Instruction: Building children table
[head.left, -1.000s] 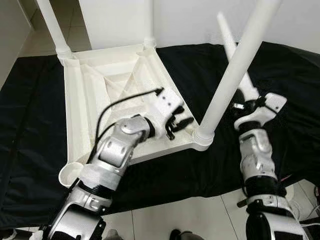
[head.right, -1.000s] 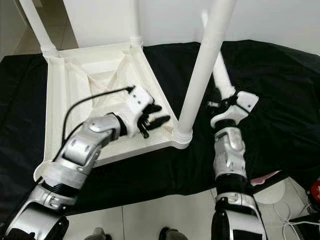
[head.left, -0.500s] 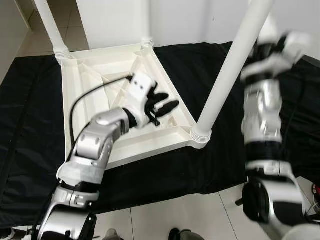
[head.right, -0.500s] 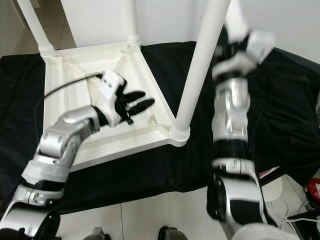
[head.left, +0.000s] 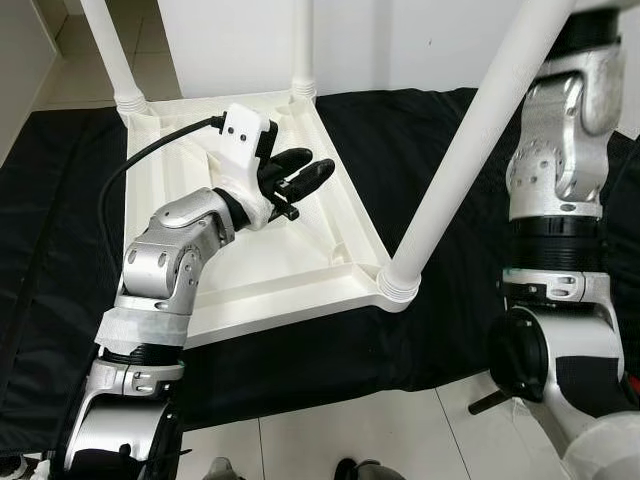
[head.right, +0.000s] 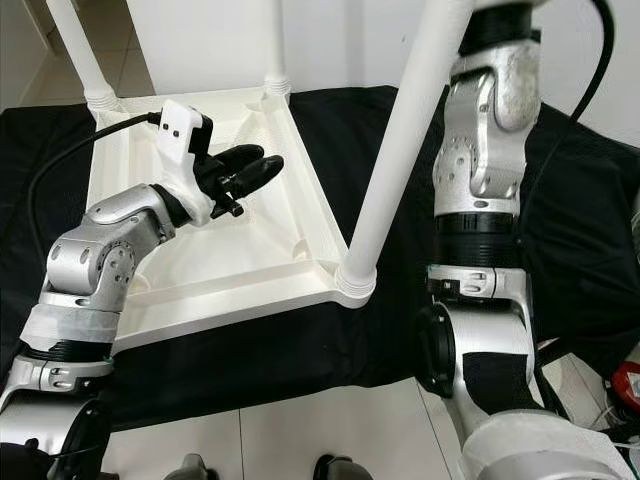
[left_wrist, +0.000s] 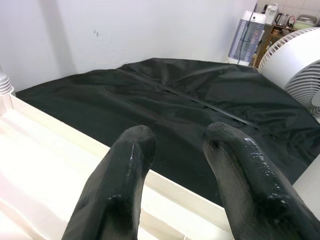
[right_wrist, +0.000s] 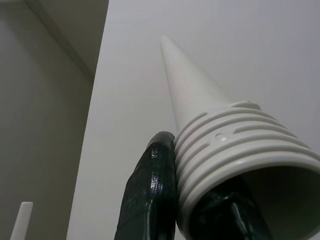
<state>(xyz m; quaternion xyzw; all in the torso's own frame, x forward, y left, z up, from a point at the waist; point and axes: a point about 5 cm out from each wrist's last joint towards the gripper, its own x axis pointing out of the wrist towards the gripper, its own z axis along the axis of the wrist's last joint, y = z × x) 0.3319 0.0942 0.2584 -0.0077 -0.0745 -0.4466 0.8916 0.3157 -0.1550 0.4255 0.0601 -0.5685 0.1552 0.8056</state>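
The white children's table (head.left: 290, 310) lies upside down on a black cloth (head.left: 400, 130). Legs stand at its far left corner (head.left: 110, 50), far right corner (head.left: 303, 45) and near right corner (head.left: 470, 140). My left gripper (head.left: 300, 175) hovers open over the table's underside, near its right rim, with nothing between the fingers (left_wrist: 125, 165). My right arm (head.left: 560, 150) is raised high beside the near right leg. In the right wrist view my right gripper (right_wrist: 195, 200) is shut on a loose white leg (right_wrist: 220, 130), near its ribbed threaded end.
The black cloth covers a low platform, with tiled floor (head.left: 400, 440) along its near edge. A white wall stands behind. In the left wrist view a white fan (left_wrist: 295, 65) and a tall appliance (left_wrist: 245, 37) stand beyond the cloth.
My right arm has swung up with the loose leg, carrying the gripper above the top of the eye views. My left gripper has drawn back from the near right corner toward the table's far side.
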